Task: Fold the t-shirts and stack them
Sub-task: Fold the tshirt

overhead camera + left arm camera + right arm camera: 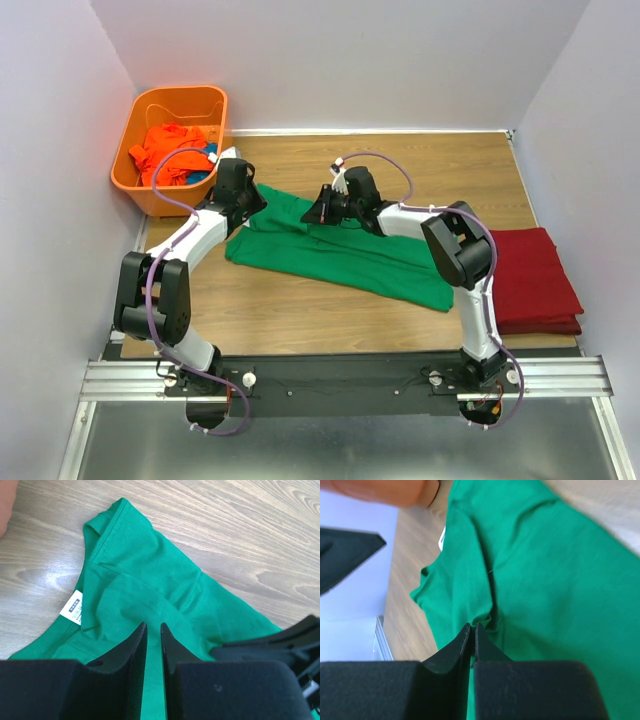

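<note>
While the worktop [400, 160] carries a green shirt [340, 255] spread across its middle, a folded red shirt [535, 275] lies at the right edge, apart from it. Basket [135, 180] at far left holds an orange shirt [165, 150]. Right gripper [473, 626] is pinched closed on a pucker of green shirt. Left gripper [152, 626] sits over the green shirt's far left end, jaws a thin slit apart; can't tell if cloth is pinched.

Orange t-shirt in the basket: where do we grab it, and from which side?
Pinch a raised fold near the top of the orange t-shirt, coming straight down from above. It lies crumpled in a heap inside the basket, whose walls close off every side approach, so the open top is probably the only way in.
</note>
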Robot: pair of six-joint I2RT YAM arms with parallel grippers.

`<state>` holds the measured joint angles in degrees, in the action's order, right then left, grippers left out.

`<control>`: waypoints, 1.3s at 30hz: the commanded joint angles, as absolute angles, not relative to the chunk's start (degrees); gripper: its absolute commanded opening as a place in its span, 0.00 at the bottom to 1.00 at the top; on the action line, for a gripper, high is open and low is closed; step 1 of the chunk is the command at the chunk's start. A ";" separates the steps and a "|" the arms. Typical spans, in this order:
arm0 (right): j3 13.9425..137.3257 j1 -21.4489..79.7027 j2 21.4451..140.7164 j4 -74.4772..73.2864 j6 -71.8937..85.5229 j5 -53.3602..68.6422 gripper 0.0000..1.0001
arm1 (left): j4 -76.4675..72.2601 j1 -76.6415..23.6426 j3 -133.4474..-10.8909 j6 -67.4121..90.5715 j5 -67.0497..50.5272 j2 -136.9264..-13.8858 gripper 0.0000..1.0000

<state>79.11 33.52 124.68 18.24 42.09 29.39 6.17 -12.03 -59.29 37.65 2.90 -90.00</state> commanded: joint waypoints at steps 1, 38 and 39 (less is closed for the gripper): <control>75.94 34.89 121.38 18.90 40.17 30.67 0.11 | 6.77 -11.51 -61.70 36.56 1.14 -90.09 0.24; 68.99 38.58 117.86 12.48 30.06 18.72 0.12 | 11.60 -11.60 -68.12 36.65 5.62 -102.65 0.41; 69.08 38.58 117.86 12.39 30.06 18.63 0.12 | 11.78 -11.60 -68.20 36.48 7.02 -103.53 0.42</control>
